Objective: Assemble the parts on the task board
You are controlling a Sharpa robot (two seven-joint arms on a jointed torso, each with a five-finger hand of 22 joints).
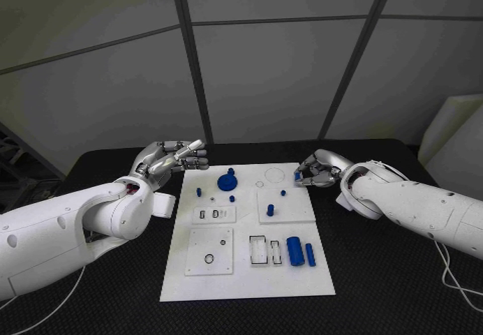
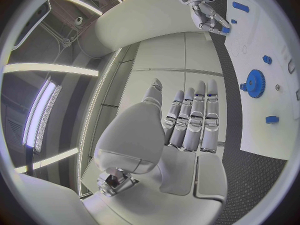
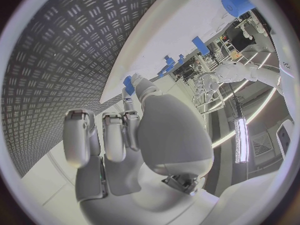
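**Right hand pinches a small blue part at the board's far edge; left hand spread beside it**

Nearest the robot, the white rectangular task board point(image 1: 248, 283) lies flat on the black textured tabletop point(image 1: 392, 279). On its near half, a large blue cylinder point(image 1: 295, 250) lies beside a slimmer blue rod point(image 1: 310, 255), next to two white-framed rectangular slots point(image 1: 266, 250). Left of those sits a white sub-plate with a small black ring point(image 1: 209, 259).

Further back, a short blue peg point(image 1: 270, 209) stands upright on the right sub-plate, and smaller blue pegs dot the middle of the board. Beyond them the round blue gear point(image 1: 227, 182) stands on the board near its far left side.

At the far right corner, the silver right hand point(image 1: 315, 172) is curled in, its fingertips apparently pinching a small blue piece point(image 3: 128, 83) just at the board's edge; the head view is too small to confirm the grip. At the far left, the silver left hand point(image 1: 173, 158) hovers off the board's corner, fingers straight, lying side by side and holding nothing.
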